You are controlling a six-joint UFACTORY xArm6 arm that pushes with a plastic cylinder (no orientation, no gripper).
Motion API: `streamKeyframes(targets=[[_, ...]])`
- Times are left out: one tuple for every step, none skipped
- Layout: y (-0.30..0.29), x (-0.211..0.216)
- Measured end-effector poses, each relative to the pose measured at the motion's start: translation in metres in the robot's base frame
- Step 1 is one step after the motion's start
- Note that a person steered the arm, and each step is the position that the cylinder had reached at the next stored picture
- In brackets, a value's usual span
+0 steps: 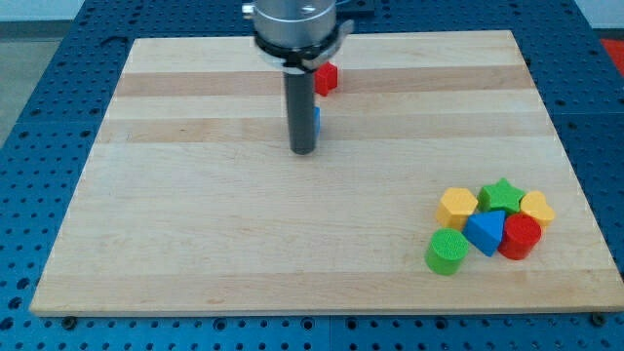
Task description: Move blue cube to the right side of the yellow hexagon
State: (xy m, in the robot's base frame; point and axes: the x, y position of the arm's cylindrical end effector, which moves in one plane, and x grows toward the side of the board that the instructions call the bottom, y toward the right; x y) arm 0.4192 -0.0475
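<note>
My tip (303, 151) sits near the board's (195, 234) top middle, touching the blue cube (317, 120), mostly hidden just behind the rod; no fingers here, nothing grasped. Yellow hexagon (456, 207) lies well apart at lower right, clustered with green star (502, 195), blue triangle (486, 232), red cylinder (521, 236).

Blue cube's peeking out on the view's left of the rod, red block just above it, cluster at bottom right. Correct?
Not quite: in the camera view the blue cube peeks out on the view's right of the rod, just above my tip. The red block and bottom-right cluster are as stated.
</note>
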Motion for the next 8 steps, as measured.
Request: streamKeyframes(targets=[[-0.033,-0.005],[-0.025,-0.027],[0.027,-0.031],[0.087,-0.025],[0.066,-0.025],[0.005,-0.034],[-0.021,-0.067],[-0.006,-0.092]])
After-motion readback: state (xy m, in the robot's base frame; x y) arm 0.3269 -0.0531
